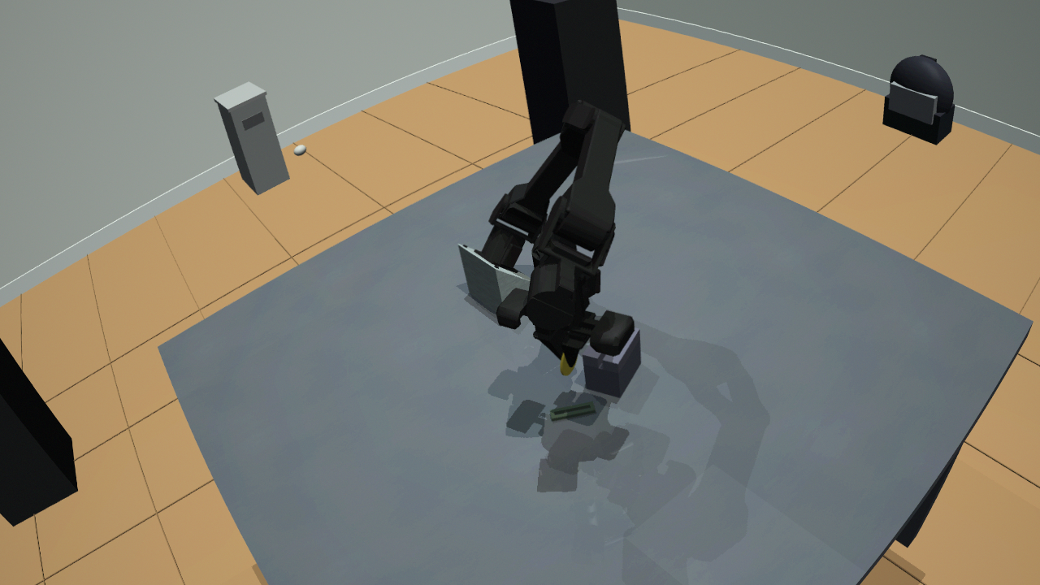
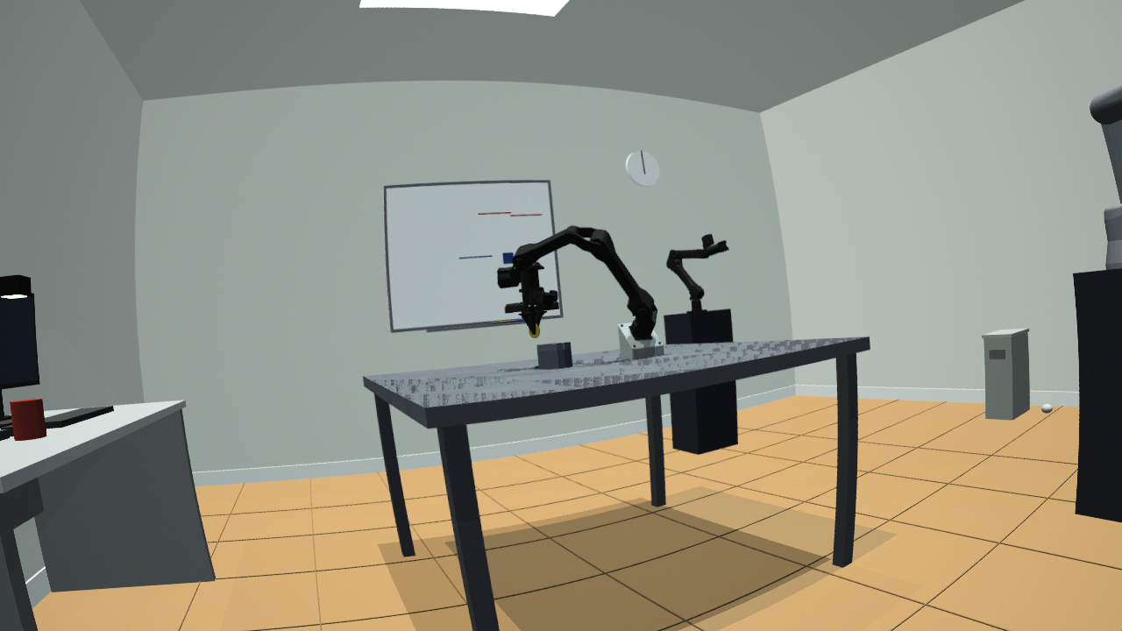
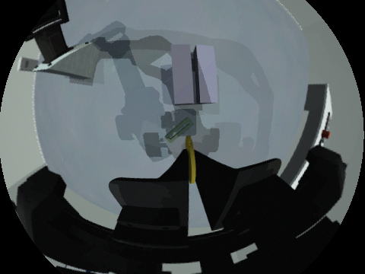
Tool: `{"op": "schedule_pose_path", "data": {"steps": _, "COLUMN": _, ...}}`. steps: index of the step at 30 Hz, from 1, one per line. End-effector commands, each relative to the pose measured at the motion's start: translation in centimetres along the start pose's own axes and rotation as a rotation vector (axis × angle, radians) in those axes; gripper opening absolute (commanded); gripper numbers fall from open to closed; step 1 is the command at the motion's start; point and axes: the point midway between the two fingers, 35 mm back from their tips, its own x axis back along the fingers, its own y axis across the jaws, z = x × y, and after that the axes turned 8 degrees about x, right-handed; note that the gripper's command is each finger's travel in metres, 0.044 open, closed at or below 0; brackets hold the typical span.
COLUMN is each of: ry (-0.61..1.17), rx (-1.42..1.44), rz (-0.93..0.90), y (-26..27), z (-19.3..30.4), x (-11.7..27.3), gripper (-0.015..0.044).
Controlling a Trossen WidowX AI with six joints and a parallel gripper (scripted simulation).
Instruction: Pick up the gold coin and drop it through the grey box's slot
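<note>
My gripper [image 1: 565, 357] [image 2: 533, 329] [image 3: 188, 152] is shut on the gold coin [image 1: 567, 366] [image 2: 534, 332] [image 3: 192, 167]. The coin stands on edge between the fingertips and hangs in the air above the table. The grey box [image 1: 608, 374] [image 2: 553, 355] [image 3: 182, 76] stands on the table; in the wrist view it is ahead of the fingertips, with its dark slot [image 3: 195, 74] running nearly in line with the coin's edge. The dark-green holder [image 1: 572, 412] [image 3: 169, 138] lies empty on the table, turned at a slant in the wrist view. In the top view a gripper part hides some of the lid.
The arm's pale base bracket [image 1: 481, 279] [image 2: 632, 345] [image 3: 77, 65] stands on the table [image 1: 348, 407] [image 2: 628, 390], farther back than the box in the top view. A second arm [image 2: 685, 270] stands on a black pedestal behind the table. A desk with a red cup [image 2: 29, 419] is off to the left.
</note>
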Motion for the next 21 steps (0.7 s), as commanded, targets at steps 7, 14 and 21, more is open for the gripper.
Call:
{"op": "schedule_pose_path", "data": {"steps": 7, "ry": 0.000, "rx": 0.011, "rz": -0.001, "y": -1.0, "z": -2.2, "x": 0.2, "gripper": 0.0000}}
{"op": "schedule_pose_path", "data": {"steps": 14, "ry": -0.001, "rx": 0.011, "rz": -0.001, "y": -1.7, "z": -3.9, "x": 0.2, "gripper": 0.0000}}
{"op": "schedule_pose_path", "data": {"steps": 21, "ry": -0.002, "rx": 0.010, "rz": 0.000, "y": -2.3, "z": -5.6, "x": 0.2, "gripper": 0.0000}}
